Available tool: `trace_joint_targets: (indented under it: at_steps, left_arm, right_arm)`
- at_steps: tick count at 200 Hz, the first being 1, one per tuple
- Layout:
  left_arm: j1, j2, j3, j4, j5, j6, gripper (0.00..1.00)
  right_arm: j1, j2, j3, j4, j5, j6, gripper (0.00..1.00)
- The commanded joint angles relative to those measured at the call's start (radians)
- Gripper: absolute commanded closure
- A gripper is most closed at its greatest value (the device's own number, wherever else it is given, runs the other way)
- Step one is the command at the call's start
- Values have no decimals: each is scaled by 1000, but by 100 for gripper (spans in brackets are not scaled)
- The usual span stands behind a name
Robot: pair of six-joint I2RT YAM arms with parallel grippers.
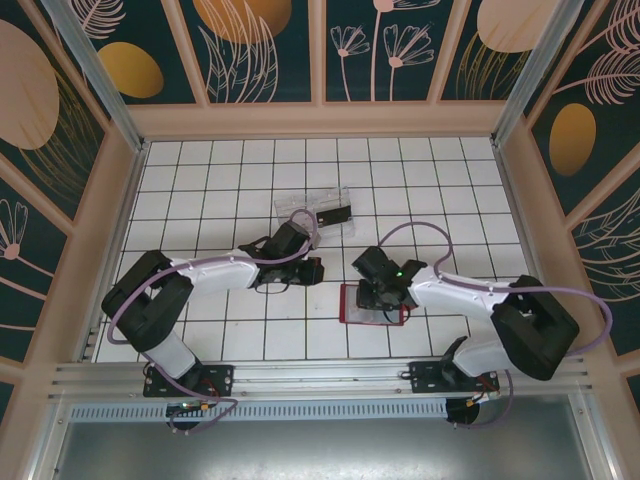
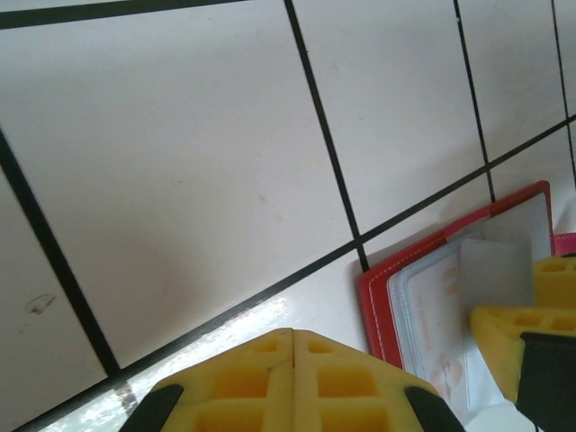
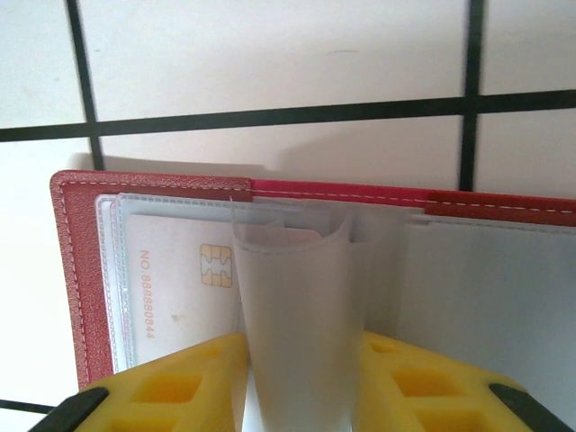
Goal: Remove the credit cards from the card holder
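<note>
Right claw (image 3: 301, 369): your two yellow fingers stand on either side of a curled clear sleeve (image 3: 292, 297) and are closing on it from both sides.
Left claw (image 2: 292, 340): your fingers are together with nothing between them, close to bare tile.
Card holder (image 3: 76, 270): it lies open and flat under your right claw, with a red stitched border and clear sleeves inside. It sits right of the table's (image 1: 250, 170) middle, toward the near edge.
Card (image 3: 180, 270): pale, with a gold chip and a printed number, tucked in the sleeve just left of the curled one.
Axis: the holder's long side runs roughly along the table's near edge.
Room: you have bare tiles to the holder's left and toward the near edge. Your left claw sits near its far-left corner.
Far side: a clear tray (image 1: 300, 203) with a dark card (image 1: 335, 214) at its right end lies well apart, toward the far edge.
</note>
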Motion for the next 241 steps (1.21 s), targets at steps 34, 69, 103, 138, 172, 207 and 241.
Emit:
trace_joint_targets:
  at_steps: [34,69,103,138,172,207,241]
  left_arm:
    - [-93,109,91,67,125,-61,100]
    - [-147,180,124,151,195,-120,100]
    - [-149,153,111,99,139,-111,100]
    - [-142,72,56,43,57,-125,100]
    - [-110,-43,-20,40,-10,-166,100]
    - [-76,-105,-62,39,-28,-170,100]
    - [-75,-72,-64,68,34,-179,100]
  right_arm:
    - [-84,-111,-98,99,-92,23,69]
    - [-85,-106,-108,132,-125,25,71]
    - [-86,-118,-113,191,-163,48,77]
    - [-85,-109,-116,288,-208,104,81]
    - [-86,-99,-114,367,-191,163,84]
    - [-86,-52,-93,465,-174,209,88]
    - [-90,31,-24,412,-154,155,93]
